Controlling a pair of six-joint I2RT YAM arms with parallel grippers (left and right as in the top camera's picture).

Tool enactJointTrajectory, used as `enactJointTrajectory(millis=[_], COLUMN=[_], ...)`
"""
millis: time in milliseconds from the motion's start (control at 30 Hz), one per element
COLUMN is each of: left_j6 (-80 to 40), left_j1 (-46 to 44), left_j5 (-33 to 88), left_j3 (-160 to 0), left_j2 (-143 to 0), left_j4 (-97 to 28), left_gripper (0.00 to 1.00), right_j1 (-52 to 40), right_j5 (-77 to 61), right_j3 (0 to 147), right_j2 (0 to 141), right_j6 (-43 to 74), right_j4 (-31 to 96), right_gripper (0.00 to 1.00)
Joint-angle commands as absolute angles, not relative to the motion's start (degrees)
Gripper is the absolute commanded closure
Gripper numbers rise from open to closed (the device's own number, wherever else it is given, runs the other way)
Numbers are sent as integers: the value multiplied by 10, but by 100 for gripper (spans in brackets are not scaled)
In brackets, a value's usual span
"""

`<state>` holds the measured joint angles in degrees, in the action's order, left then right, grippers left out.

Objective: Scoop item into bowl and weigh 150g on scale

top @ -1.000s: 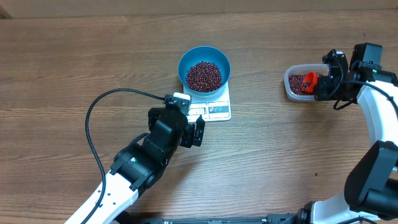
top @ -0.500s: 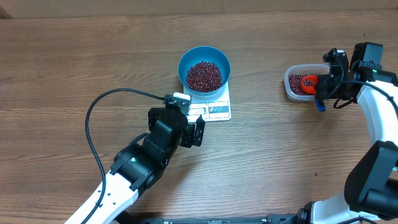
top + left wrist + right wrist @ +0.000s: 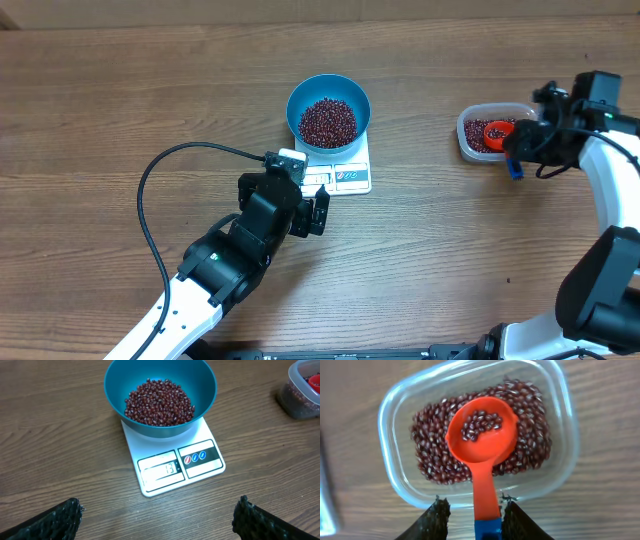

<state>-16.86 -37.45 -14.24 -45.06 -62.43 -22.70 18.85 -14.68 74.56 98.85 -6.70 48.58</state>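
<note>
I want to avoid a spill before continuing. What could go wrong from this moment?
1. The scoop lies in the tub with beans in it, its handle between the fingers of the open right claw; a crooked retreat could snag it and scatter beans.
2. The bowl sits toward the far end of the scale; a nudge might shift it.
3. The open left claw hovers close to the scale; touching it could disturb the reading.

- You're at a robot test bench, as far as the views show.
- A left arm point(image 3: 225, 265) and a right arm point(image 3: 612, 175) flank one wood-grain table point(image 3: 90, 90).
- A black cable point(image 3: 143, 205) loops across it, near a white kitchen scale point(image 3: 170, 467).
</note>
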Motion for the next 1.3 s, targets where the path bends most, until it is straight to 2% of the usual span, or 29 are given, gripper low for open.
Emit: enactJointTrajectory(millis=[0, 33, 67, 100, 200, 533, 867, 1033, 1267], left_j6=[-178, -178, -178, -178, -178, -178, -178, -178, -178], left_j1=[-371, -371, -371, -371, -371, -371, -371, -371, -371], left_j5=[-152, -152, -152, -152, -152, -153, -152, -152, -152], left_j3=[-463, -464, -464, -464, -463, -463, -463, -464, -464], left_j2=[-625, -625, -625, -625, -625, -625, -625, -625, -625], left_j4=[-227, -227, -227, -227, -227, -227, -227, -227, -226], left_gripper=[1, 0, 1, 0, 0, 1, 0, 0, 0], right_j1=[241, 256, 270, 281, 313, 361, 361, 361, 360], right_j5=[-278, -320, -359, -389, -445, -451, -425, -425, -344], right_j3=[766, 766, 766, 766, 766, 751, 612, 497, 383], right_j2=[972, 972, 972, 972, 972, 969, 882, 793, 703], right_j6=[60, 80, 101, 116, 120, 151, 256, 328, 442], right_j4=[482, 481, 479, 476, 499, 577, 443, 328, 209], right_gripper=[48, 32, 12, 0, 0, 0, 0, 0, 0])
